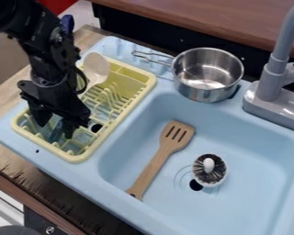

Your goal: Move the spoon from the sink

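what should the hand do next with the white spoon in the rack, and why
Probably rise straight up: the hand is low at the near end of the yellow dish rack, its fingers apart, and the white spoon already sits in the rack, outside the sink basin.

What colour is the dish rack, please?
The rack is pale yellow, best seen in the camera view.
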{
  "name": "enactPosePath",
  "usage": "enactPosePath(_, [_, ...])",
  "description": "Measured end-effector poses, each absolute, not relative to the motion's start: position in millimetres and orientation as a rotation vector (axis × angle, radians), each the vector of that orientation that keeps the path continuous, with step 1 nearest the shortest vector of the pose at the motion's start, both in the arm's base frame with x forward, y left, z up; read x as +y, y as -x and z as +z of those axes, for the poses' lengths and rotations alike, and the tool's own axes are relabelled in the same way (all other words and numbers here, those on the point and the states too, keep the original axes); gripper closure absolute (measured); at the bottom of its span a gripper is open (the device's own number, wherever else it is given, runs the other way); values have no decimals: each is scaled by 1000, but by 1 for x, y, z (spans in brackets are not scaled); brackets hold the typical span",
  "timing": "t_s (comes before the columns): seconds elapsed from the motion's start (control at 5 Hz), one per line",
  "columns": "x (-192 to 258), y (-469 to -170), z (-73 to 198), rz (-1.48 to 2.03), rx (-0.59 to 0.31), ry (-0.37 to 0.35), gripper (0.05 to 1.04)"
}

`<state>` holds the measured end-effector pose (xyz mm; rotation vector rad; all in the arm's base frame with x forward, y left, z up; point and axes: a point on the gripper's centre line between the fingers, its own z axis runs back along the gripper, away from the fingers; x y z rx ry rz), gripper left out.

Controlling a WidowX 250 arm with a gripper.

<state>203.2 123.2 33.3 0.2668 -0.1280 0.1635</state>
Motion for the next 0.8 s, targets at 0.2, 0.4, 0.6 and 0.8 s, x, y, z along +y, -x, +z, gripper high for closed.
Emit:
enactPosePath(0.2, [117,-197,33,169,-77,-237,76])
enactPosePath(0.4, [108,-195,40,172,-65,-224,83])
enactPosePath(0.6, [96,-197,51,191,-86,-225,83])
enactPosePath(0.8, [85,-200,60,204,-90,-208,83])
